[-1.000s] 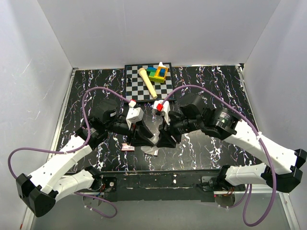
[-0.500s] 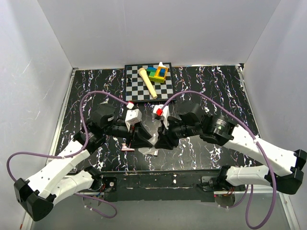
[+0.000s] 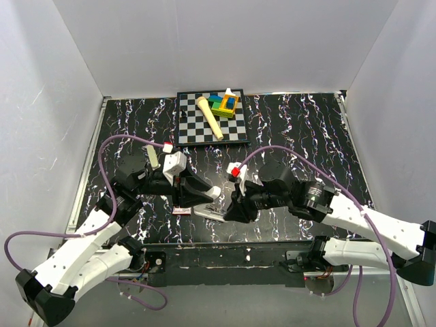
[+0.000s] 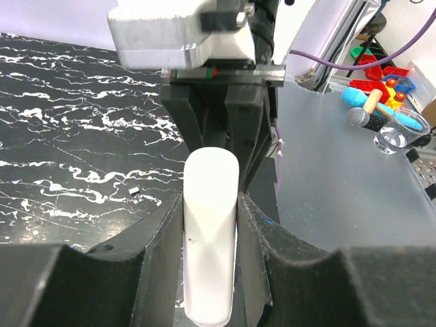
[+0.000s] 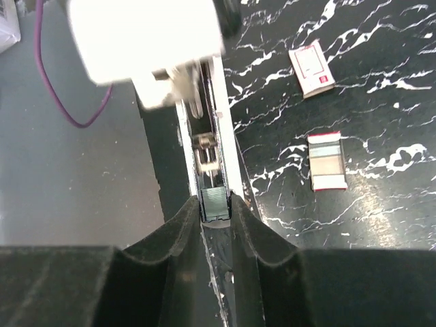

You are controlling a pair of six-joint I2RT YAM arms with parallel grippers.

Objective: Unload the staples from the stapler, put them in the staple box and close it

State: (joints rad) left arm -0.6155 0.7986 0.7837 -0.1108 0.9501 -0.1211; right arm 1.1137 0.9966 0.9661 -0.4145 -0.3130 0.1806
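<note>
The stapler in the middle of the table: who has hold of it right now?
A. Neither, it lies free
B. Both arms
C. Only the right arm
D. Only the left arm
B: the left gripper is clamped on the white top of the stapler, and the right gripper pinches its open metal staple tray.

Table (image 3: 306, 129) black, white wiggly streaks. Board (image 3: 194, 126) black-white squares. Stapler (image 4: 210, 231) white. Small box (image 5: 312, 68) red, white. Blocks (image 3: 223, 103) green, blue, yellow. Cable (image 3: 101, 158) purple.
</note>
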